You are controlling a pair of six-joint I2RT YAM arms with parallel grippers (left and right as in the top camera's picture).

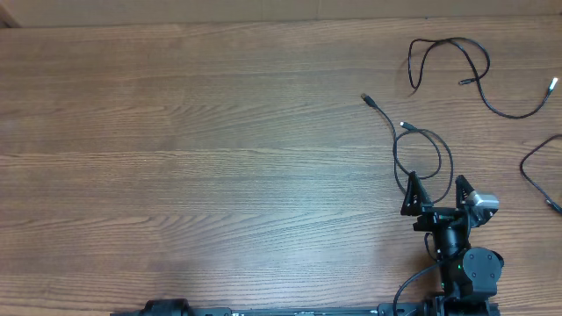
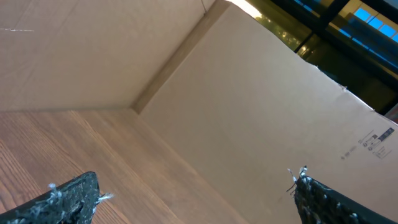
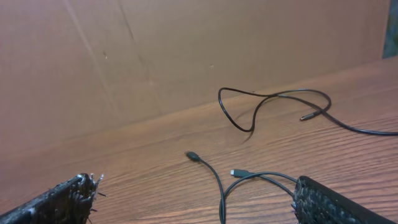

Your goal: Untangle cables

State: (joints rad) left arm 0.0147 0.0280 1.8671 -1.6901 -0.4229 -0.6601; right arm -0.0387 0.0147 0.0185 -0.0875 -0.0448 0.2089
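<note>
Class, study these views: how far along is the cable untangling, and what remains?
Done: three cables lie apart on the table, none crossing another: the near cable, the far cable and the edge cable. In hand: nothing; the right gripper hangs open over the near cable's loop, and the left gripper is open and empty. Left: the near and far cables each appear to loop across themselves and need straightening.

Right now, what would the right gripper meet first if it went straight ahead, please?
Either the nearest cable, looped on the table just beyond the right gripper's open fingers, or, if it would pass over that, the cardboard wall at the far side of the table; its height above the table is unclear.
</note>
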